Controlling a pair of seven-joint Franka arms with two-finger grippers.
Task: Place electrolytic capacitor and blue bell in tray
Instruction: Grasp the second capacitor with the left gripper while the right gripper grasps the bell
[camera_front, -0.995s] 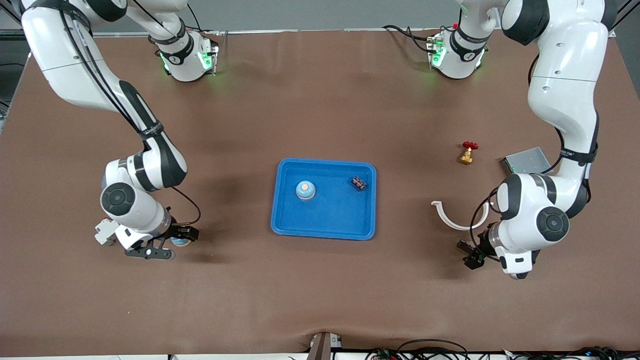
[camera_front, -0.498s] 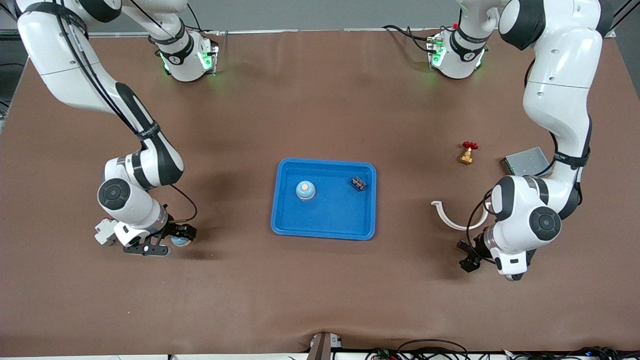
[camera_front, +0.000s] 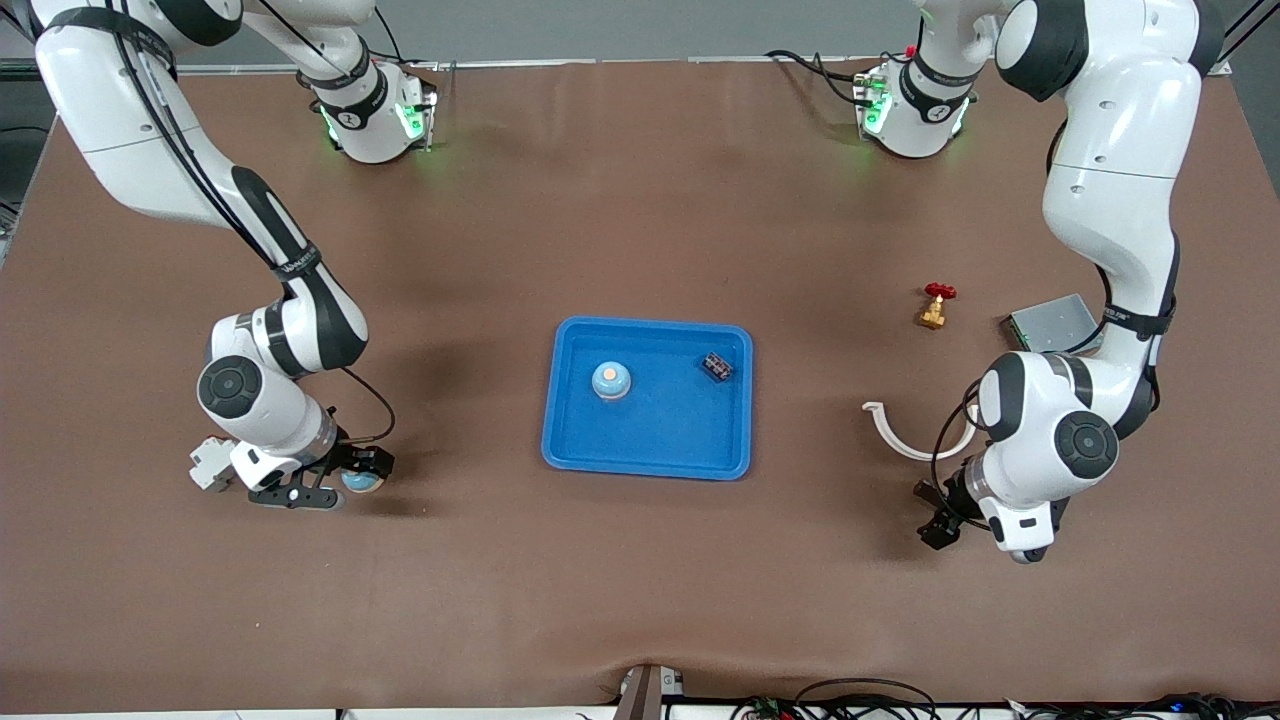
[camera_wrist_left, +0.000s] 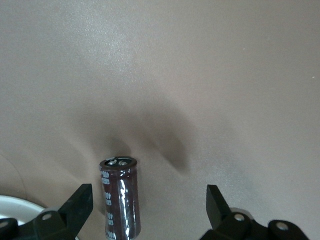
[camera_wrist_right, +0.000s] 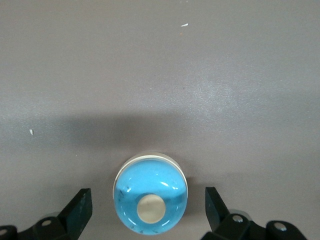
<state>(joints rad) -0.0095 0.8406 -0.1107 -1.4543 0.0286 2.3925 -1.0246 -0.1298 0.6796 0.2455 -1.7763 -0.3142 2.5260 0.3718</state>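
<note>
The blue tray (camera_front: 648, 330) lies mid-table with a blue bell (camera_front: 611, 380) and a small dark component (camera_front: 716, 366) in it. My right gripper (camera_front: 350, 482) is low at the right arm's end of the table. It is open around a second blue bell (camera_front: 360, 485), which shows between its fingers in the right wrist view (camera_wrist_right: 150, 201). My left gripper (camera_front: 932, 512) is low at the left arm's end, open. A dark brown electrolytic capacitor (camera_wrist_left: 120, 197) lies on the table between its fingers, close to one finger (camera_wrist_left: 80, 200).
A white curved piece (camera_front: 905, 437) lies beside the left gripper. A brass valve with a red handle (camera_front: 936, 305) and a grey metal box (camera_front: 1050, 322) lie farther from the front camera at the left arm's end.
Both arms shifted slightly and settled. The grippers stay open around the bell and the capacitor. Nothing in the tray moved.
</note>
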